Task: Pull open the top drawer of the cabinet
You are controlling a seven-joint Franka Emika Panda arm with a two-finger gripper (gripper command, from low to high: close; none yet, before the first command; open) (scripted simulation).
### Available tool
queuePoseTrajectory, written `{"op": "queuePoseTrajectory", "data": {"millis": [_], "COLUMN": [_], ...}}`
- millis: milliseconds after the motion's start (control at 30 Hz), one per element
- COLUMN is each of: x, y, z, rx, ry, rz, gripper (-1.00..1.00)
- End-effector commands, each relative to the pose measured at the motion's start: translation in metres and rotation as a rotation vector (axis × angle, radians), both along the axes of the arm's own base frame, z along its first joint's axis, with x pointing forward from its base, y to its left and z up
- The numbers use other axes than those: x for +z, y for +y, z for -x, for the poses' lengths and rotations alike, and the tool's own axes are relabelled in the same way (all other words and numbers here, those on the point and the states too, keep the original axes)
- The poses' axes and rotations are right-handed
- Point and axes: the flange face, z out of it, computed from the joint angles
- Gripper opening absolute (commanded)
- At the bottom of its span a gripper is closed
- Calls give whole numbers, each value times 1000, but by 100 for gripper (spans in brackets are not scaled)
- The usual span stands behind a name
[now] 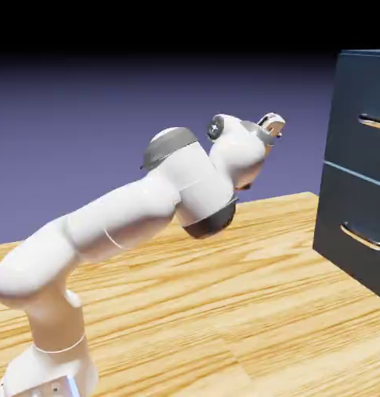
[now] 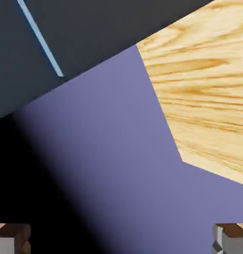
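End effector [image 2: 121, 240] wide open, empty – well apart from cabinet [image 1: 356, 163] (seemingly touching nothing).

Light wooden table [image 1: 247, 310] with wavy orange-brown grain spans the foreground, its far edge meeting a plain blue-violet backdrop [image 1: 84, 132] that darkens to black toward the top.
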Motion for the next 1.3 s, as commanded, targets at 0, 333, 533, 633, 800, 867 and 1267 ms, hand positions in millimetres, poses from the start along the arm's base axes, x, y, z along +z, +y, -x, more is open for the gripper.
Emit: {"op": "queuePoseTrajectory", "data": {"millis": [0,333,533,633,800,867,1267], "x": [6,51,56,56,53,53,53], "y": [-11,-165,-205,-205,-204,-204,-205], "z": [-7,-76,-103,-118,-137,-137,-80], "rx": [-8,-225,-290,-290,-291,-291,-291], "ry": [-38,-326,-354,-354,-354,-354,-354], "rz": [27,345,418,417,419,419,419], "gripper": [0,0,0,0,0,-100,-100]}}
